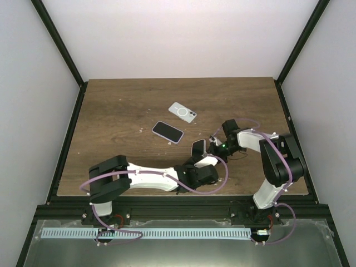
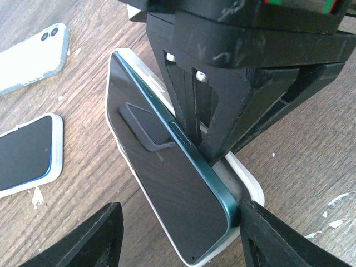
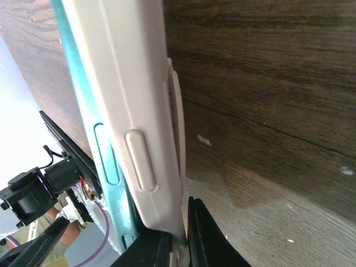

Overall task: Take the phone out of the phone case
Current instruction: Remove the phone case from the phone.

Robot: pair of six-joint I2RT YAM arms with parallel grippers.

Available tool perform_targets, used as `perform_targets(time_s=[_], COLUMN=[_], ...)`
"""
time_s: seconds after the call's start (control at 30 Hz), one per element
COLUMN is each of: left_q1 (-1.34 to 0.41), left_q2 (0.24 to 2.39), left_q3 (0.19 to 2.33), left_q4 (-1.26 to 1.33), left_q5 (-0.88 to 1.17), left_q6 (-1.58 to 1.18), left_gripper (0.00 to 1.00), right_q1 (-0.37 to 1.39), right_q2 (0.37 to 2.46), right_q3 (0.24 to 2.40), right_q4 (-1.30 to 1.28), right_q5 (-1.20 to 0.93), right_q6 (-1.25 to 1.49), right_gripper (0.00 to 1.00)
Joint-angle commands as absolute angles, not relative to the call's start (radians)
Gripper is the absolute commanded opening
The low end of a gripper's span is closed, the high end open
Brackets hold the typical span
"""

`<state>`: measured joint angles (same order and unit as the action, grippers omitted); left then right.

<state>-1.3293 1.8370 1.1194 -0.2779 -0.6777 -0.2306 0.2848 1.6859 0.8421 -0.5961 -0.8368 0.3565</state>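
Right gripper (image 3: 177,251) is pinching tight on the white plastic phone case (image 3: 139,100) wall. Left gripper (image 2: 181,236) is gaping wide, straddling the teal-edged black-screened phone (image 2: 167,167), gripping nothing. Phone is tilting half out between both tools; full separation probably remaining.

Nothing legible from my end: I can't read any text, brand, number or label in any of the three views. The phone (image 2: 178,189) screen is dark, and the phone case (image 3: 133,83) surface is plain white.
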Motion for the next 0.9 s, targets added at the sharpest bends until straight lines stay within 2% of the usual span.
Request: perform_targets(time_s=[0.0,0.3,0.5,0.7,0.87], left_q1=[-1.311,-1.296,-1.316,-1.325,-1.317], left_q2=[1.842,1.888,1.924,1.949,1.945], left_q3=[1.117,1.116,1.133,1.127,1.106], left_q4=[-0.268,-0.237,-0.252,-0.276,-0.269], left_q5=[-0.722,-0.744,-0.864,-0.981,-0.988], left_q6=[-0.231,-0.198,-0.152,-0.122,-0.127], left_gripper=[0.58,0.58,0.57,0.5,0.45], right_q1=[0.292,0.292,0.293,0.292,0.292], right_q2=[1.658,1.66,1.663,1.67,1.68], right_q3=[0.856,0.842,0.84,0.842,0.845], right_q4=[-0.577,-0.571,-0.576,-0.58,-0.581], right_q5=[-0.882,-0.934,-0.954,-0.989,-1.009], right_q6=[0.351,0.35,0.345,0.338,0.336], right_gripper=[0.01,0.01,0.01,0.01,0.01])
